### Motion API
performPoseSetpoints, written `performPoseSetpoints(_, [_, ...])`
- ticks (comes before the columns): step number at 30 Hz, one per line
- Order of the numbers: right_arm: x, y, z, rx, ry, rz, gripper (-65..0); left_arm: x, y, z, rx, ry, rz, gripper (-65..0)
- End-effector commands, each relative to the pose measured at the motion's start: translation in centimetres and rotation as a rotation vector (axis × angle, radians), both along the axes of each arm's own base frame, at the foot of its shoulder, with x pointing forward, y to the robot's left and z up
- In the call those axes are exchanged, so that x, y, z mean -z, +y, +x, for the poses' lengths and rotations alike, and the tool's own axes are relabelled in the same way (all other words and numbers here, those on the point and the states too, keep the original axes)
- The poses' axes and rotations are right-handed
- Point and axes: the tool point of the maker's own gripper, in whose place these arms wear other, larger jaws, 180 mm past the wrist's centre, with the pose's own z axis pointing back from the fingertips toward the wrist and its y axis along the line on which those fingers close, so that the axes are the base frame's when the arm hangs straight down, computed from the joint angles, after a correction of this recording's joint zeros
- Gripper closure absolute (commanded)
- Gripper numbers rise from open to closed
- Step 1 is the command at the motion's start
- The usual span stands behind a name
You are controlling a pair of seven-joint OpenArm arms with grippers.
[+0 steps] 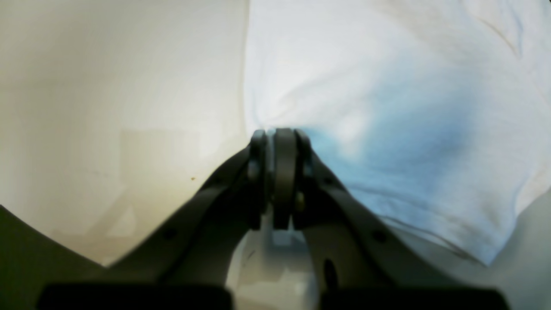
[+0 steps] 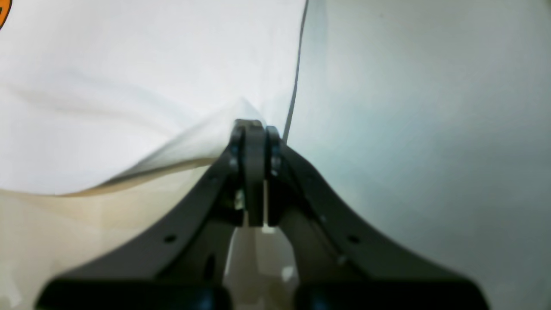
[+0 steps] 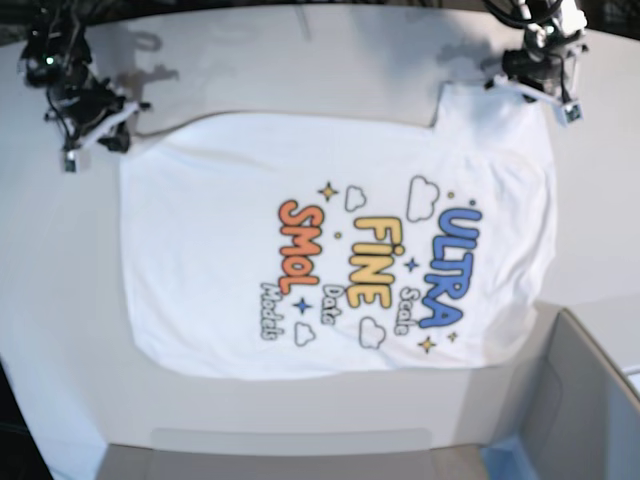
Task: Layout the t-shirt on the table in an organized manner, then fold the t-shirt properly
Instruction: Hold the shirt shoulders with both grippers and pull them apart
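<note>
1. The t-shirt [image 3: 330,260] was found spread print-up on the table [image 3: 300,60], largely flat, with slight bunching at the sleeve end.
2. The left gripper [image 1: 277,133] and right gripper [image 2: 254,125] were each observed clamped on a far corner of the cloth.
3. Layout was judged nearly done; no fold had been made.
</note>
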Motion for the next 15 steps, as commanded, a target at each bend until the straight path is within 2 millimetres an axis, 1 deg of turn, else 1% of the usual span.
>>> performPoseSetpoints(1, [-1.0, 0.0, 0.6, -0.017, -0.040, -0.008, 0.0, -0.9, 0.6, 0.4, 0.006, -0.025, 0.032, -2.1])
performPoseSetpoints(3, [-1.0, 0.3, 0.7, -0.023, -0.042, -0.004, 0.0, -0.9, 0.6, 0.4, 0.006, -0.025, 0.032, 0.0])
performPoseSetpoints(10, [-1.3, 0.3, 1.2, -0.027, -0.057, -0.006, 0.0, -1.2, 0.7, 0.9, 0.006, -0.048, 0.040, 0.0])
performPoseSetpoints(14, [-2.3, 0.3, 2.4, -0.028, -0.097, -0.009, 0.0, -2.9, 0.6, 2.8, 0.017, -0.114, 0.054, 0.0])
performPoseSetpoints(15, [-2.8, 0.3, 2.9, -0.030, -0.119, -0.011, 0.0, -3.1, 0.6, 3.2, 0.017, -0.125, 0.054, 0.0])
